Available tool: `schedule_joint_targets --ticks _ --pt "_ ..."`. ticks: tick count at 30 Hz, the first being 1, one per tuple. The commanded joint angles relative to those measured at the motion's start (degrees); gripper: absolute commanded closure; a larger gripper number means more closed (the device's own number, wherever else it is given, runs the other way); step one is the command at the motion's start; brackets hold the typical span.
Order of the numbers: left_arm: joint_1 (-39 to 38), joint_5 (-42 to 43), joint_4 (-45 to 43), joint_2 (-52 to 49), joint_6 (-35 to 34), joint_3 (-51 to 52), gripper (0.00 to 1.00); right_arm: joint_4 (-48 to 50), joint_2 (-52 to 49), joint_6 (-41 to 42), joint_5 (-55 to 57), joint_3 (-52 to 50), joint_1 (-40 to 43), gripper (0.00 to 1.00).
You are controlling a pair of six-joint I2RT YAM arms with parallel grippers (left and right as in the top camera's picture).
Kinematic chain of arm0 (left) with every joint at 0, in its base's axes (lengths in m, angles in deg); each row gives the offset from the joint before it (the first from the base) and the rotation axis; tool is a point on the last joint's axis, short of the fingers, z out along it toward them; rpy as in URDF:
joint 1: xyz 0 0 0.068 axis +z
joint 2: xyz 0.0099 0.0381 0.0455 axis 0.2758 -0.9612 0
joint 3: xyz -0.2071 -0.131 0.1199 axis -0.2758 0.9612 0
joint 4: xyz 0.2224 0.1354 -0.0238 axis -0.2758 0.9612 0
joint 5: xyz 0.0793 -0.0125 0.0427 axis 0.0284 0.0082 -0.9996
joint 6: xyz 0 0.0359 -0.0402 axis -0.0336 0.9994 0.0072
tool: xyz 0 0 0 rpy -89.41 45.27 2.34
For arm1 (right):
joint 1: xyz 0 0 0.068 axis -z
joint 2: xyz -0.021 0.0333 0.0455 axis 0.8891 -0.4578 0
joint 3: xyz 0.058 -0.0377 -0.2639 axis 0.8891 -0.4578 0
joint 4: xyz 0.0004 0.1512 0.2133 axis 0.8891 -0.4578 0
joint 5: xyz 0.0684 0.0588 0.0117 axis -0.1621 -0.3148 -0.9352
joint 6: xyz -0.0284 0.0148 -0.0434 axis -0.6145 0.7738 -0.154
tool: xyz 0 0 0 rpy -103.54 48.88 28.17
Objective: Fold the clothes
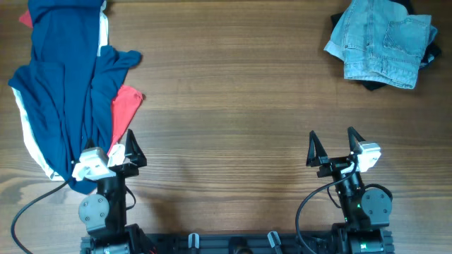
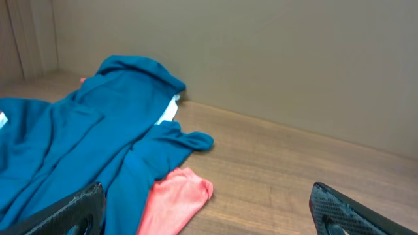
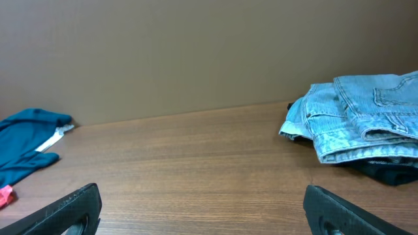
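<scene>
A folded pair of pale blue denim shorts (image 1: 381, 41) lies at the table's far right on top of a black garment (image 1: 372, 85); both show in the right wrist view (image 3: 362, 117). A large navy garment on top of red and white ones (image 1: 67, 85) lies spread at the far left, the red one (image 2: 173, 199) just ahead of the left fingers. My left gripper (image 1: 120, 152) is open and empty at the near left, by the garment's lower edge. My right gripper (image 1: 333, 148) is open and empty at the near right, well short of the shorts.
The bare wooden table (image 1: 233, 106) stretches between the two piles. A brown wall (image 3: 196, 52) stands behind the far edge. A black cable (image 1: 28, 212) loops at the near left beside the left arm's base.
</scene>
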Motion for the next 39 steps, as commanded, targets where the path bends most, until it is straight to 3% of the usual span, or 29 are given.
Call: schedule_joint_targets --ticks 1,39 --pt "0.22 0.83 1.11 0.68 0.92 0.11 0.0 0.17 0.52 0.57 1.16 -0.07 -0.2 0.0" --pt "0.22 -0.2 2.8 0.57 0.92 0.11 0.0 0.17 0.52 0.57 1.16 -0.07 -0.2 0.0"
